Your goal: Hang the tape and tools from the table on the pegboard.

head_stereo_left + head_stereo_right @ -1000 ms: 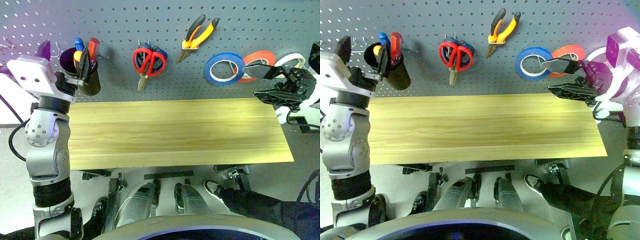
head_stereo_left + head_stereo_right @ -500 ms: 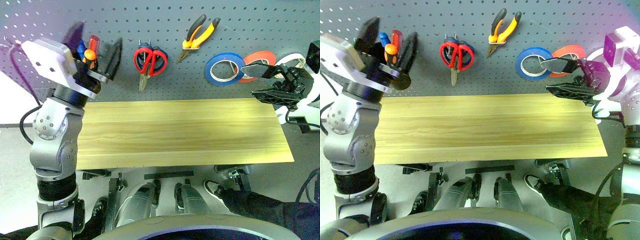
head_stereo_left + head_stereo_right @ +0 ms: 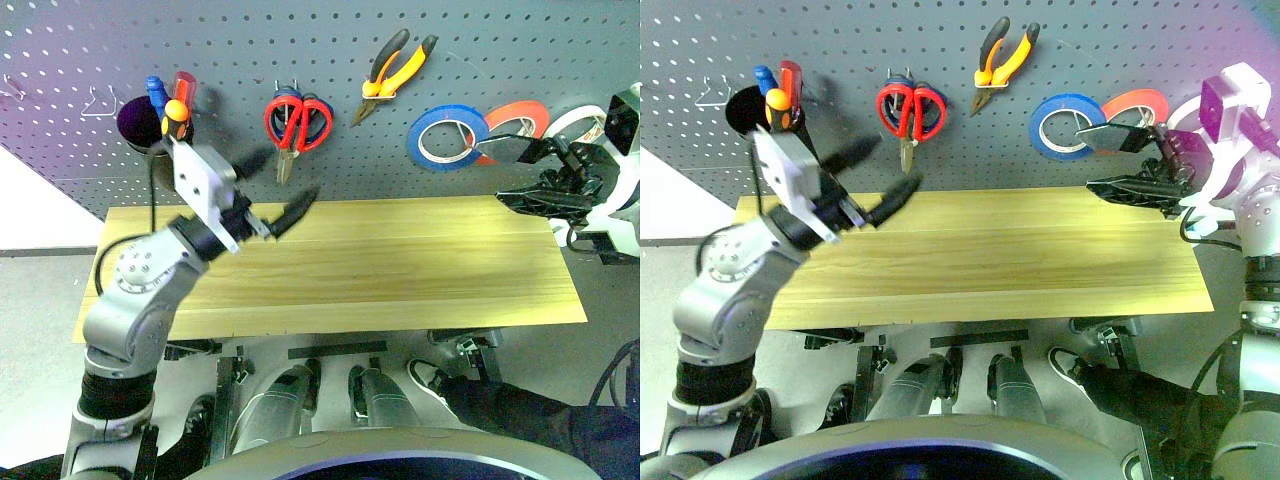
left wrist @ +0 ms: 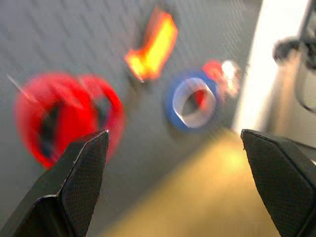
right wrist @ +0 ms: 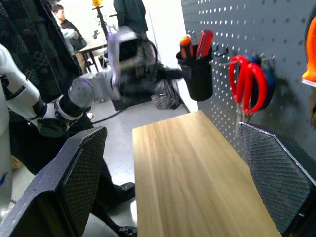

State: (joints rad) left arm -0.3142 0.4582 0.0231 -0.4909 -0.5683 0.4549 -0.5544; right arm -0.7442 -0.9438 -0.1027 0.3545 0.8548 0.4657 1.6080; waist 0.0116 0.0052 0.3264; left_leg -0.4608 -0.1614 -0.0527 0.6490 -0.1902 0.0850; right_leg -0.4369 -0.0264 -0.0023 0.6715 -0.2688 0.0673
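On pegboard [image 3: 300,50] pliers [image 3: 395,70] & red scissors [image 3: 296,122] hang above left claw [image 3: 278,188] — wide, empty; right claw [image 3: 528,172] wide.

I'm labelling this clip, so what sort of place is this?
Probably a workshop or lab bench: a pegboard hung with pliers, scissors and tape rolls, above a wooden table.

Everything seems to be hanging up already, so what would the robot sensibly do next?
Probably just draw the left gripper back and rest. The table is bare, and the pegboard already holds the pliers, red-handled scissors, tape and the screwdriver in its cup. Both grippers, the right gripper too, are open and hold nothing.
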